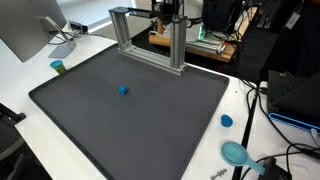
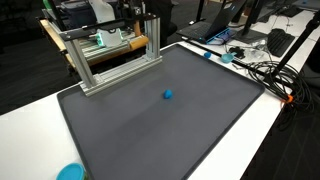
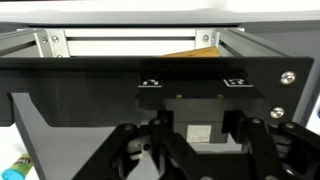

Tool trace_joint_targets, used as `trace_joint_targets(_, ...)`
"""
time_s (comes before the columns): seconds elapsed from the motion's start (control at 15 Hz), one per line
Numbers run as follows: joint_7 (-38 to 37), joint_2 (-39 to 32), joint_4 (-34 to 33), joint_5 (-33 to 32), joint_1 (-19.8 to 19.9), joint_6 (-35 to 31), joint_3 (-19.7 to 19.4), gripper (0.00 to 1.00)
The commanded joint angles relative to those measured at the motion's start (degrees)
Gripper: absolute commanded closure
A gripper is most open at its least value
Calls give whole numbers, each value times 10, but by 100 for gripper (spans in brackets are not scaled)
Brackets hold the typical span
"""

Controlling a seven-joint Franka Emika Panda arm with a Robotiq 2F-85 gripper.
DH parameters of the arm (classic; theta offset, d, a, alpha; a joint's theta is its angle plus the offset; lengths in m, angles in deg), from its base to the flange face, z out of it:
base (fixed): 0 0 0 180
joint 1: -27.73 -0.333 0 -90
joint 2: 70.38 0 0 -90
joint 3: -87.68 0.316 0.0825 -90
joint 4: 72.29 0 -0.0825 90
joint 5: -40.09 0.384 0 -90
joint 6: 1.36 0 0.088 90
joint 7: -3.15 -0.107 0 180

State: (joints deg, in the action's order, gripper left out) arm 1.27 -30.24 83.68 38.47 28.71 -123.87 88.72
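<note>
While the gripper [image 3: 198, 150] is facing the aluminium frame [image 3: 130, 45], we are logging the frame's bars lying crosswise ahead. The jaws are partly open.

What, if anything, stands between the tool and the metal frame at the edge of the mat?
Nothing visible does. In an exterior view the tool hangs close above the metal frame near one upper corner, with no other thing seen between them. Whether they touch cannot be told.

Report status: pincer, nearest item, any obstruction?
Pincer facing aluminium frame, jaws partly open, nothing visibly held. Blue ball on dark mat, apart from frame. No obstruction seen.
</note>
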Motion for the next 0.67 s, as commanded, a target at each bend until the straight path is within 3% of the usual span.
trace_joint_targets(0.0,2,10,3,10,-3,25,-8,67)
trace_joint_targets(0.07,3,10,1,11,-4,32,-9,67)
trace_joint_targets(0.13,1,8,-2,10,-3,39,-8,17)
trace_joint_targets(0.27,-2,10,-1,11,-2,41,-8,12)
trace_joint_targets(0.33,-7,12,1,10,0,41,-6,53)
trace_joint_targets(0.47,-12,15,1,14,0,38,-7,51)
trace_joint_targets(0.6,-19,15,0,19,0,33,-6,65)
